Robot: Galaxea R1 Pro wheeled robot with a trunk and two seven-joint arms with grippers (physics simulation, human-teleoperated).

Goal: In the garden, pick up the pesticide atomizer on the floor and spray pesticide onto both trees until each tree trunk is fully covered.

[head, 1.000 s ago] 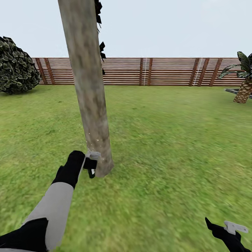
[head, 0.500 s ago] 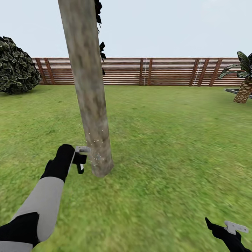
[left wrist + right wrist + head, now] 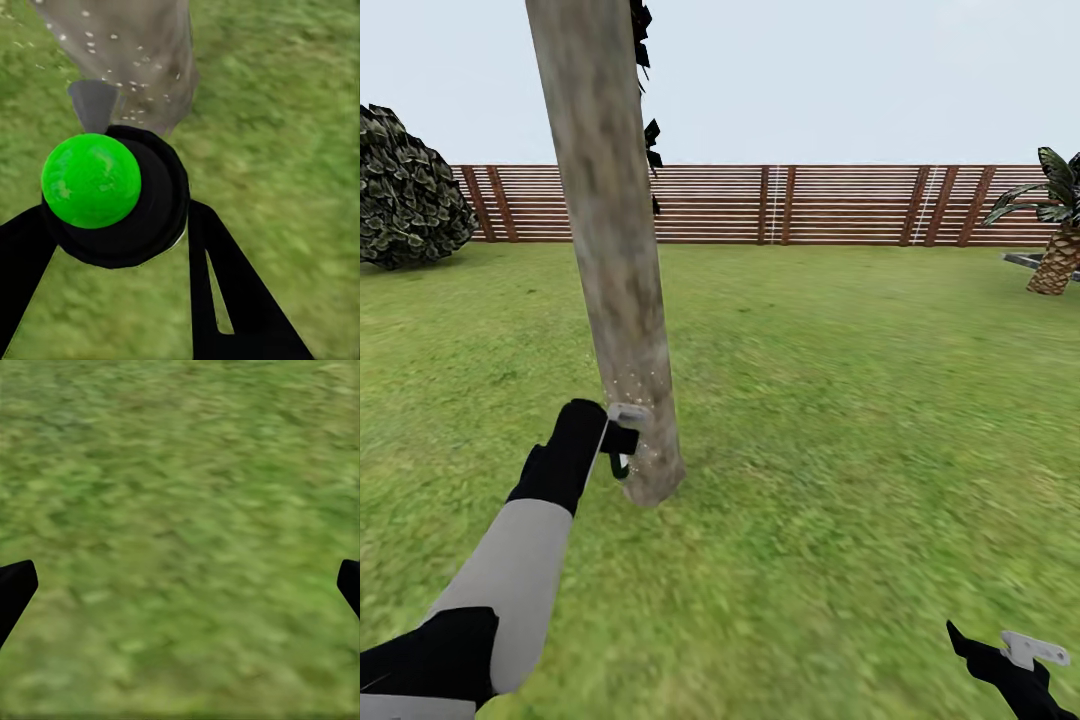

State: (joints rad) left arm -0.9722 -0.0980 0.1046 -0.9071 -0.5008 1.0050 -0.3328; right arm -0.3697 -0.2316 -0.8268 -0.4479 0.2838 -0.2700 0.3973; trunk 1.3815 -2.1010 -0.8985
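Clamped between the left gripper's (image 3: pixel 622 452) fingers (image 3: pixel 225 292), the pesticide atomizer (image 3: pixel 120 196) is sitting low beside the one tree trunk (image 3: pixel 622 300) in view, just short of the bark near its base on the grass (image 3: pixel 840 420). Whitish pesticide specks (image 3: pixel 632 385) are drifting against the trunk. From the left wrist, a green ball (image 3: pixel 91 180) is showing on the atomizer. The right gripper (image 3: pixel 180 585) is hanging wide apart over grass. One fence (image 3: pixel 790 205), one bush (image 3: pixel 405 190) and one palm (image 3: pixel 1060 235) are standing behind.
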